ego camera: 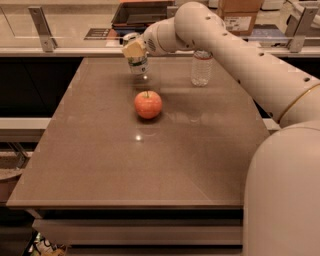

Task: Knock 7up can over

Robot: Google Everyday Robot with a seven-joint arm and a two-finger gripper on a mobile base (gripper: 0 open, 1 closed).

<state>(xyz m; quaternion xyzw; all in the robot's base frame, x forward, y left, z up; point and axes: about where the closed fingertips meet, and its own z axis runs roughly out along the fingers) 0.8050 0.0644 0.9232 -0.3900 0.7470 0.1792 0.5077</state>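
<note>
The 7up can (138, 65), silver-white with green markings, is at the far middle of the brown table (100, 165). My gripper (133, 49) is at the can's top and covers it, reaching in from the right. The can's lower body shows below the gripper; I cannot tell whether it stands straight or leans a little.
A red apple (148, 104) sits just in front of the can. A clear plastic water bottle (201, 68) stands to the can's right, behind my arm. A counter with a dark tray (142, 12) and a cardboard box (239, 12) runs behind the table.
</note>
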